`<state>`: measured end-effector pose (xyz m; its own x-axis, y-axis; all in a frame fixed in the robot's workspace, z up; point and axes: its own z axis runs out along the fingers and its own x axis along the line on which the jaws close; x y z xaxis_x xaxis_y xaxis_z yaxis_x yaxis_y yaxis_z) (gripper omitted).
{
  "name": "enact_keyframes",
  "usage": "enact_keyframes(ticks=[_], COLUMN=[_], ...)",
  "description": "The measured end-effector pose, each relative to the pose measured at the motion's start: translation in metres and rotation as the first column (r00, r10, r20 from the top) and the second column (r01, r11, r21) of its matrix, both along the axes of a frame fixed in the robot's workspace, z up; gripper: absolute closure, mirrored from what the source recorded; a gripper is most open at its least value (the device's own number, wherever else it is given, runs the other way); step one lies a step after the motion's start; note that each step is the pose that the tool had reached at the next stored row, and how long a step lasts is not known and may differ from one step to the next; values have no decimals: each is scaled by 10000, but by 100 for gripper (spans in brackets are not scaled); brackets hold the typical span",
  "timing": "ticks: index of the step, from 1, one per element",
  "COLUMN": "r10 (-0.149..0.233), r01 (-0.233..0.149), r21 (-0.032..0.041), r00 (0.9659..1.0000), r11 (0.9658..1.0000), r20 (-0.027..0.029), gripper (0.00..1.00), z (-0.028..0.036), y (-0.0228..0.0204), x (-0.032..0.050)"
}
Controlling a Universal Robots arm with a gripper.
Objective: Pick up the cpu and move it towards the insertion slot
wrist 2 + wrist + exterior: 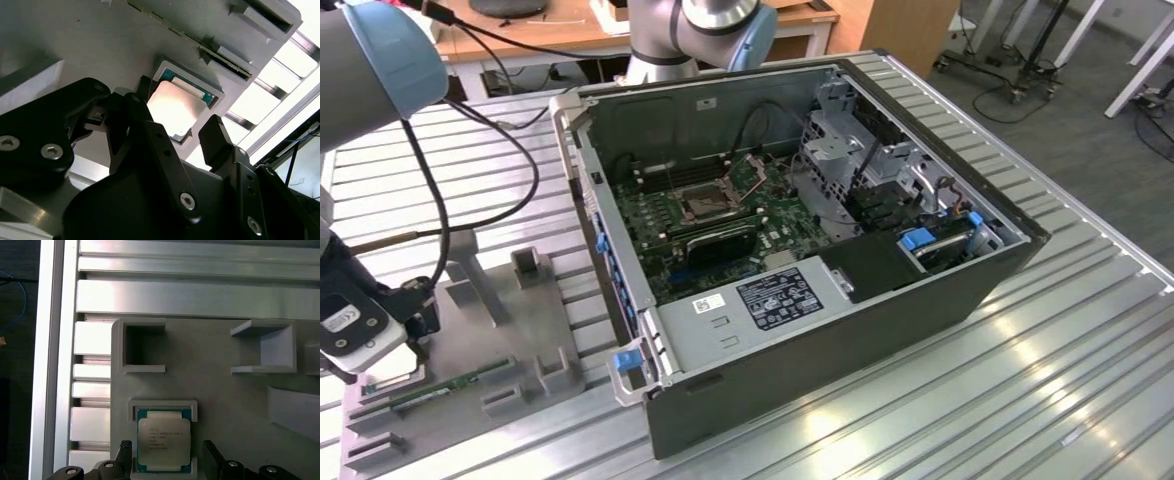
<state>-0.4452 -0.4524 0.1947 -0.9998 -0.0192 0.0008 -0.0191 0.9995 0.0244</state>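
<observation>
The pincer hangs open over the cpu — one finger on each side, ready to squeeze. A grey holder keeps the cpu flat and still, not yet lifted.

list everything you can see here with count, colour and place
table: one, ribbed silver metal, under everything
grey fixture: one, on the table at the exterior view's left
cpu: one, silvery top, green edge, seated in a recess of the grey fixture
memory stick: one, green, lying on the grey fixture
computer case: one, dark, open, middle of the table
insertion slot: one, silvery frame, dark centre, on the green board inside the computer case
arms: two, grey with blue caps
gripper: one, black, open, fingers either side of the cpu
</observation>
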Motion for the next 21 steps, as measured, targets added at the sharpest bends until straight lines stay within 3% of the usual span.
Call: enact_keyframes(ticks=[21], r10=[0], r01=[0], r21=[1], r00=[10000], r11=[10000], r20=[0], gripper=[34], z=[-44], y=[1], x=[0])
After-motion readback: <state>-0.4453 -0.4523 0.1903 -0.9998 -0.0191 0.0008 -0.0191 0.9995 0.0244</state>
